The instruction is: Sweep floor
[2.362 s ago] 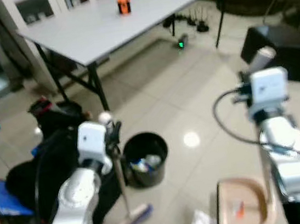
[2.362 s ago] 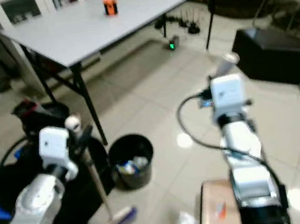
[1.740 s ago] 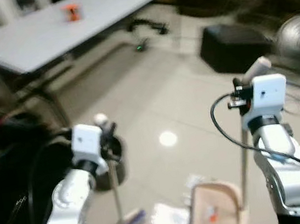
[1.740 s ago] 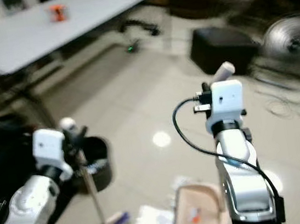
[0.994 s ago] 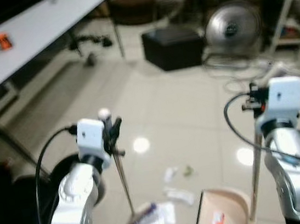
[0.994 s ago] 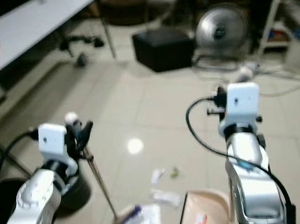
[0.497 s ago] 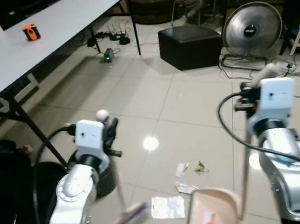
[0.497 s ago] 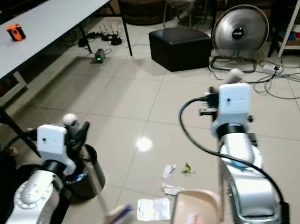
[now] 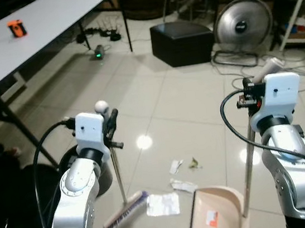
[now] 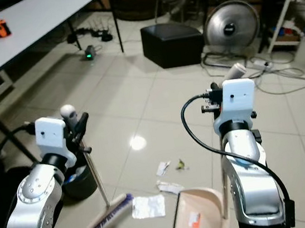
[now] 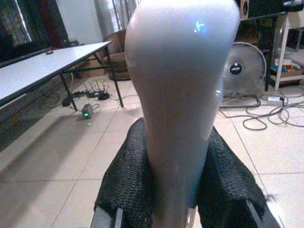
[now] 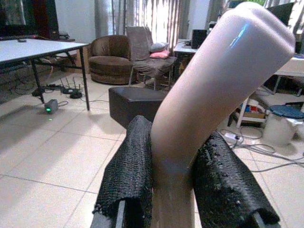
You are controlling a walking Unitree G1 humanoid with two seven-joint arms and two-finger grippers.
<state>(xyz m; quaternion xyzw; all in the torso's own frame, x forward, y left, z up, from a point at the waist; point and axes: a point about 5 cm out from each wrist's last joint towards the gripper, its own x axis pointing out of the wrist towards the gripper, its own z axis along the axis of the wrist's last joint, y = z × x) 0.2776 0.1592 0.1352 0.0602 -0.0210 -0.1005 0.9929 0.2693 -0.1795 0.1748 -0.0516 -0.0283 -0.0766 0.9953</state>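
My left gripper (image 9: 109, 125) is shut on the handle of a broom (image 9: 116, 169), whose brush head (image 9: 125, 211) rests on the tiled floor. Close up, the left wrist view has the broom handle (image 11: 183, 99) clamped between both black fingers (image 11: 128, 180). My right gripper (image 9: 249, 94) is shut on the upright handle of a beige dustpan (image 9: 217, 218), which stands on the floor to my front right with a sticker inside. The dustpan handle (image 12: 213, 95) sits between the fingers (image 12: 128, 175) in the right wrist view. Paper litter (image 9: 162, 204) and small scraps (image 9: 177, 166) lie between brush and pan.
A black bin (image 10: 78, 184) stands behind the broom on the left. A grey table (image 9: 30, 37) spans the far left, with an orange object (image 9: 16, 28) on it. A black ottoman (image 9: 182, 42), a floor fan (image 9: 243, 23) and cables (image 9: 299, 72) lie ahead on the right.
The camera has swung from the table and bin round toward the open floor and fan. The broom head now rests sharply beside the paper litter; both grippers keep their hold.
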